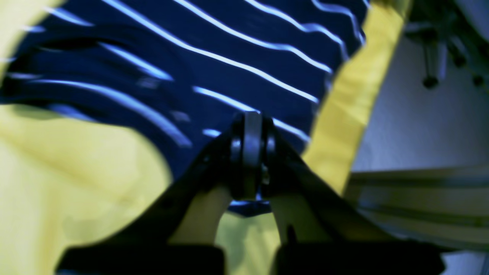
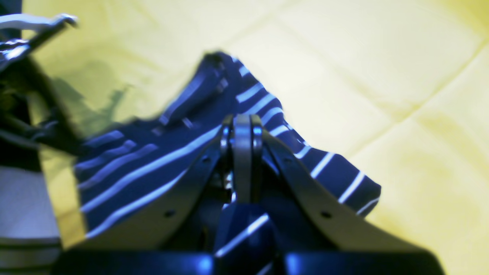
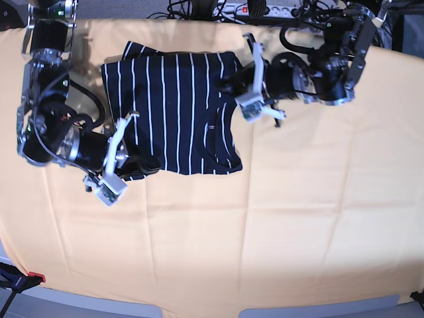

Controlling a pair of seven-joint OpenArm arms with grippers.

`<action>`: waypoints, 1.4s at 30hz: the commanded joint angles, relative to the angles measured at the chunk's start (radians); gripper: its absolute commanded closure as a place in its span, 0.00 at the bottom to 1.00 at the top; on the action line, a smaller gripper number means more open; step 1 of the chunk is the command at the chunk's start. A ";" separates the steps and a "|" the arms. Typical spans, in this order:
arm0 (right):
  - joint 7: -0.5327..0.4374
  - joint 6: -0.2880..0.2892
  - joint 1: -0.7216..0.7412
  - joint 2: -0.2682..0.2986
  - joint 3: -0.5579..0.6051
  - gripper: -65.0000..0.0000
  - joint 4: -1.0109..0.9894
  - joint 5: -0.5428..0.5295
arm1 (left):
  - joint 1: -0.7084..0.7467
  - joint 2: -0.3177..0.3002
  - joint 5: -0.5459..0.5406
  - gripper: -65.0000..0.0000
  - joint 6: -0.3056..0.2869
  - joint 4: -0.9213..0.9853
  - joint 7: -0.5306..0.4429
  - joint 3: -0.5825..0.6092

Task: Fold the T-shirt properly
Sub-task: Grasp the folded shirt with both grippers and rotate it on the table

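The dark navy T-shirt (image 3: 175, 112) with thin white stripes lies partly folded on the yellow-covered table (image 3: 298, 218), at the back left of centre. My left gripper (image 3: 226, 85) is at the shirt's right edge. In the left wrist view this gripper (image 1: 252, 128) is shut, with nothing between the fingers. My right gripper (image 3: 141, 167) is at the shirt's lower left corner. In the right wrist view it (image 2: 242, 131) is shut on nothing, above the shirt (image 2: 153, 164), which lies on the table.
A power strip (image 3: 262, 9) and cables lie along the table's back edge. The table's edge and a metal frame (image 1: 420, 198) show to the right in the left wrist view. The yellow cover (image 2: 382, 76) is creased.
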State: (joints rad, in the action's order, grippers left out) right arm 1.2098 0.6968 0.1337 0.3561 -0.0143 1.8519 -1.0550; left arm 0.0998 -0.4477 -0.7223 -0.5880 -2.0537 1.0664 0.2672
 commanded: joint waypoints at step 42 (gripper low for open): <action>-0.168 -0.009 0.018 0.288 0.357 1.00 -0.241 0.174 | -0.396 0.079 0.621 1.00 0.227 0.609 -0.392 0.304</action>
State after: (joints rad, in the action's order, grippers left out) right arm 1.0340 0.6823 0.1417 0.6277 0.3481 1.5993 -0.8703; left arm -0.2901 -0.3389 -0.2005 -0.4122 -1.4662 0.5549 0.5808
